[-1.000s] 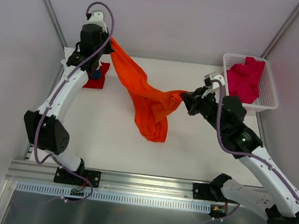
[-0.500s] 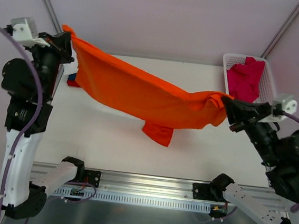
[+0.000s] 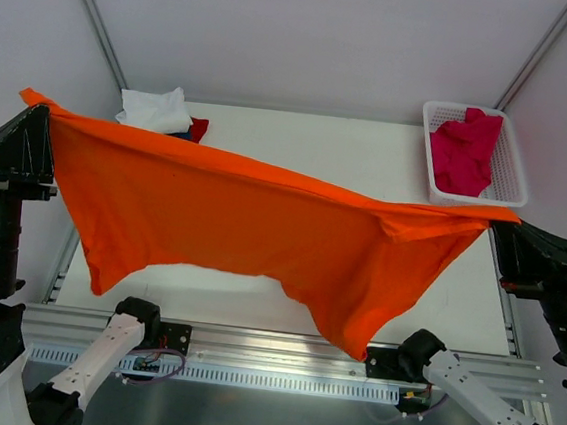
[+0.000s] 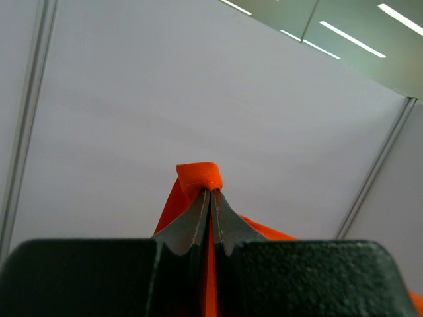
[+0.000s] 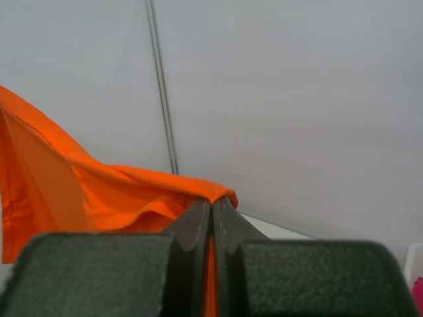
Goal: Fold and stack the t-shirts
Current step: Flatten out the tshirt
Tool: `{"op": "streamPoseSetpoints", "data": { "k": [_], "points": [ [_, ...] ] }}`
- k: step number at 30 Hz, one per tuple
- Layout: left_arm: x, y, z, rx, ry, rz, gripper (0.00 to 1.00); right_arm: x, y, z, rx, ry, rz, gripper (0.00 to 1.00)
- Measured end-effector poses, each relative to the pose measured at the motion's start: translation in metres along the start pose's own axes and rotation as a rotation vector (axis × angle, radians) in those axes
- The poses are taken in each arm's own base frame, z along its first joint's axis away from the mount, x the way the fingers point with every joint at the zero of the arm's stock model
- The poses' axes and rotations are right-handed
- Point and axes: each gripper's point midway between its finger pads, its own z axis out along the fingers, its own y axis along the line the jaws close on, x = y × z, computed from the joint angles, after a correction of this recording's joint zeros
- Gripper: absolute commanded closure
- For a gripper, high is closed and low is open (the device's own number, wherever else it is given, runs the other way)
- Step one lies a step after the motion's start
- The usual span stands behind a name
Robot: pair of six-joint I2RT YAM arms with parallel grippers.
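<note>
Both arms have swung up and wider apart, stretching the orange t-shirt [image 3: 263, 221] into a broad sheet hanging above the bench [image 3: 320, 146]. The left hand [image 4: 211, 198] and the right hand [image 5: 211, 210] are each pressed together, pinching an upper corner of it.

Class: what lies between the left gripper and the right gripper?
The orange t-shirt, held spread in the air from left gripper to right gripper; the top external view shows it.
</note>
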Motion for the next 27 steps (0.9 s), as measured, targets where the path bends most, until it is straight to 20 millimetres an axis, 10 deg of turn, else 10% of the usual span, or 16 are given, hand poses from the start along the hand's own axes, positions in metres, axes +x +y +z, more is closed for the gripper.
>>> {"op": "streamPoseSetpoints", "data": {
  "k": [10,15,23,27],
  "points": [
    [0.014,-0.005,0.003,0.022,0.050,-0.039,1.00,0.002,-0.002,0.005,0.017,0.012,0.006,1.00],
    [0.097,0.017,0.029,-0.043,0.226,-0.036,1.00,0.049,-0.010,0.026,0.067,0.120,0.006,1.00],
    [0.247,0.067,0.045,-0.176,0.528,0.017,1.00,0.188,-0.026,0.068,0.167,0.450,-0.030,1.00],
    [0.291,0.084,0.047,-0.216,0.597,0.038,1.00,0.243,-0.041,0.076,0.226,0.575,-0.054,1.00]
  ]
}}
